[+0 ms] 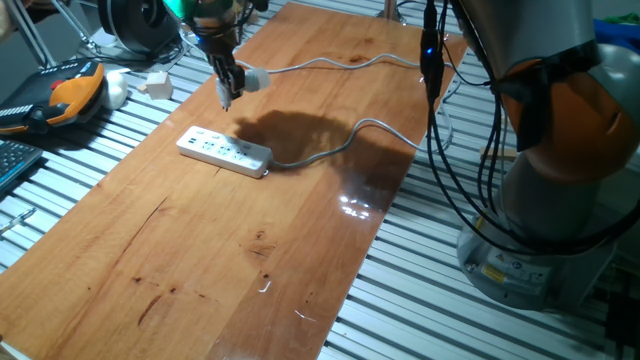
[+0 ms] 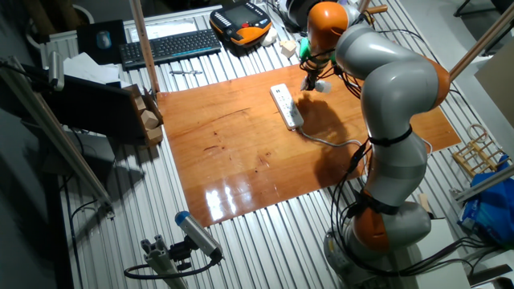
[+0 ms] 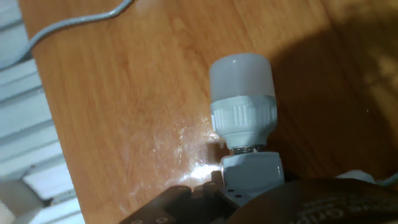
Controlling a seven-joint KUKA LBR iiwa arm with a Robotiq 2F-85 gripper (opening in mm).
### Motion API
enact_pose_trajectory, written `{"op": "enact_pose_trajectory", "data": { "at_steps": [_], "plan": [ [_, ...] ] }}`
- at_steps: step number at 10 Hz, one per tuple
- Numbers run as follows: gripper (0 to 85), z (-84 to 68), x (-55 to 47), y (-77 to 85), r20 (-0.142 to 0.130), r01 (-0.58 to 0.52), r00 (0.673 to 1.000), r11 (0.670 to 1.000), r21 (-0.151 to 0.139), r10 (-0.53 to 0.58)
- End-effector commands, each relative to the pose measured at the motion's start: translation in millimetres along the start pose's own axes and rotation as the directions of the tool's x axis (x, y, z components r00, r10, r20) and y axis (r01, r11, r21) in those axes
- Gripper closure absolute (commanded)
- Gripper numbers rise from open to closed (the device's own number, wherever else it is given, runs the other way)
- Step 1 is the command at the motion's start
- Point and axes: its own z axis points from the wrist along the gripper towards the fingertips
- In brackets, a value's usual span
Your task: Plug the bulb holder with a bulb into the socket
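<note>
My gripper (image 1: 227, 95) is shut on the bulb holder with a bulb (image 1: 252, 80), gripping its white plug end. In the hand view the round white bulb (image 3: 241, 79) points away from the fingers, with the plug base (image 3: 252, 173) between the jaws. It hangs over the wooden table, behind the socket. The socket (image 1: 224, 150) is a long white power strip lying flat, its grey cable (image 1: 330, 148) running right. In the other fixed view the gripper (image 2: 310, 80) is just right of the far end of the strip (image 2: 287, 106). The strip is mostly out of the hand view.
A small white cube block (image 1: 157, 84) and an orange teach pendant (image 1: 72, 95) lie off the table's far left. A second grey cable (image 1: 340, 63) crosses the table's back. A keyboard (image 2: 169, 46) and a wooden block (image 2: 149, 120) stand beside the board.
</note>
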Motion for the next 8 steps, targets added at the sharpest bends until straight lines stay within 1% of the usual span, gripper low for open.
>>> {"op": "enact_pose_trajectory", "data": {
  "at_steps": [1, 2, 3, 4, 5, 6, 8],
  "plan": [
    [85.0, 0.3, 0.6, -1.9, 0.017, -0.128, 0.992, 0.992, -0.003, 0.128],
    [85.0, -0.2, 0.3, -3.3, 0.022, -0.142, 0.99, 0.99, -0.002, 0.142],
    [85.0, -1.3, -0.6, -4.1, 0.019, -0.147, 0.989, 0.989, 0.016, 0.147],
    [85.0, -2.2, -1.3, -4.7, 0.01, -0.15, 0.989, 0.988, 0.038, 0.15],
    [85.0, -2.7, -1.8, -3.6, 0.0, -0.148, 0.989, 0.988, 0.05, 0.148],
    [85.0, -3.0, -2.1, -2.9, -0.007, -0.136, 0.991, 0.99, 0.045, 0.136],
    [85.0, -3.2, -2.3, -2.2, -0.01, -0.13, 0.991, 0.991, 0.036, 0.13]
  ]
}}
